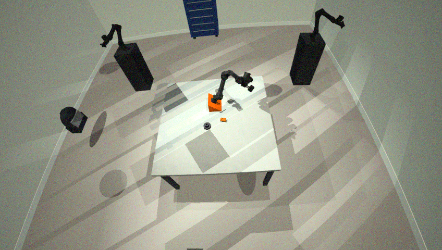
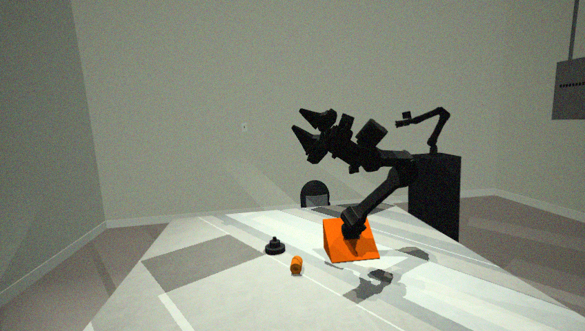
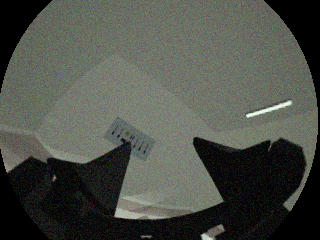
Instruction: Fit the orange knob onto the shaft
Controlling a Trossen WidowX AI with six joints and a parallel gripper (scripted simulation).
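The orange knob (image 1: 223,120) (image 2: 296,265) lies on the table, apparently on its side; its hole's flat side cannot be made out. The round dark pedestal (image 1: 205,127) (image 2: 274,249) stands near it, a short way apart, with the dark shaft (image 2: 274,238) pointing up and bare. The shaft's flat side cannot be seen. My gripper (image 2: 296,118) (image 3: 163,143) is open and empty. It is raised high above the table, away from both knob and pedestal, and its wrist view shows only the room, neither knob nor pedestal.
The arm stands on an orange wedge-shaped base (image 1: 215,107) (image 2: 334,245) on the white table (image 1: 251,136) (image 2: 230,299), close to the knob. Shadows and grey patches cross the table top. Other arms on black stands and a blue cabinet (image 1: 203,18) are off the table.
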